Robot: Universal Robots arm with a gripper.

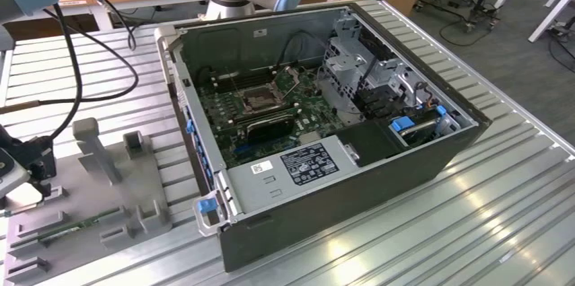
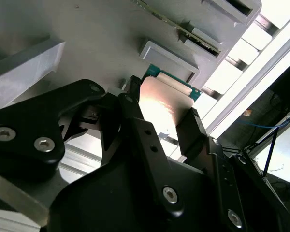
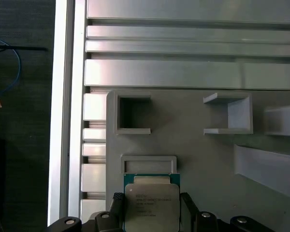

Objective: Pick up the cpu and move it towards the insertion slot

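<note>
Gripper (image 3: 151, 199): my fingers (image 3: 117, 208) clamped on cpu (image 3: 151, 208) by opp. edges, leaving face untouched; held level beside grey tray recess (image 3: 148, 158); insertion slot (image 1: 260, 99) well apart in pc case (image 1: 359, 198).

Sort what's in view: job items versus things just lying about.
Job: cpu; tool gripping it; slot.
Lying about: memory stick; tray; power supply.

cpu (image 3: 151, 205) is seen silvery-beige with a green rim. gripper (image 2: 162, 113) is seen black. tray (image 3: 208, 159) is shown plain light grey. insertion slot (image 1: 256, 99) is framed silver, dark-centred, on green motherboard (image 1: 301, 108). blue clips (image 1: 209, 205) are seen on dark grey case (image 1: 359, 192).
</note>
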